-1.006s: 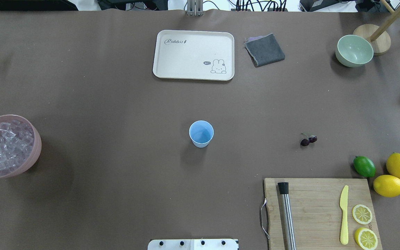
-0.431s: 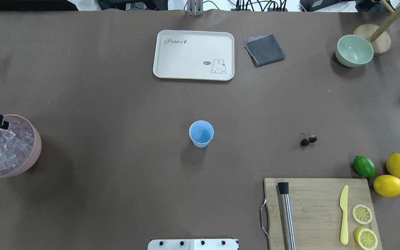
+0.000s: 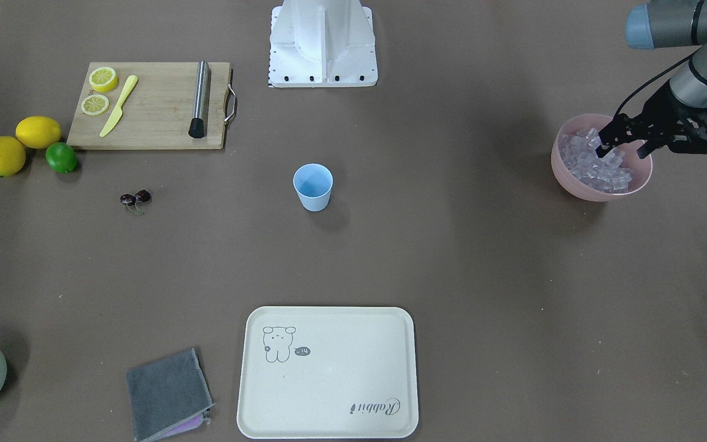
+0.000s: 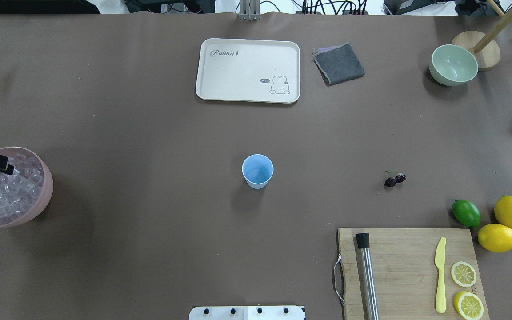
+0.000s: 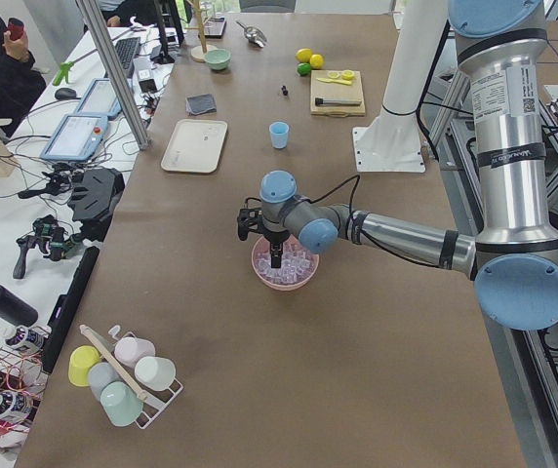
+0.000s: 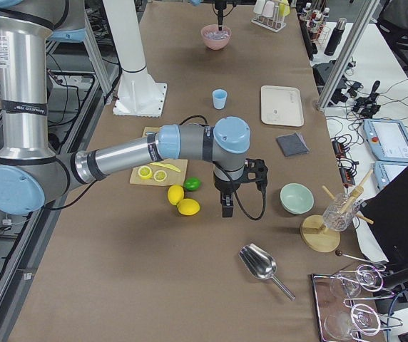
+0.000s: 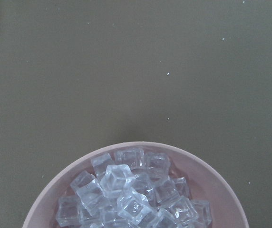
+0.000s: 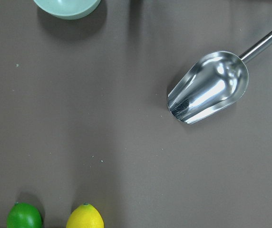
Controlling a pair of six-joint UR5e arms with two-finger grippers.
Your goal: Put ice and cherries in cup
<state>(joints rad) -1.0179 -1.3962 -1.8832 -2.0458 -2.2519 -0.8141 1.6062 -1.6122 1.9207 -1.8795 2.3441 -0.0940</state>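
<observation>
At the bench's [image 4: 149,133] left edge sits the pink bowl [image 4: 48,195], heaped with the ice [image 4: 11,195]. The left tool [image 3: 622,149] hangs over it pointing down, its fingers spread apart, the tips still some way above the top cubes and nothing clamped between them. The cup [image 4: 257,171] stands upright mid-bench, well apart from the bowl. Further right the cherries [image 4: 394,179] lie on the bare bench, between the cup and the lime [image 4: 466,213]. Toward the right edge the right tool [image 6: 227,206] points down near the two lemons [image 4: 497,238]; how far it is open I cannot tell
</observation>
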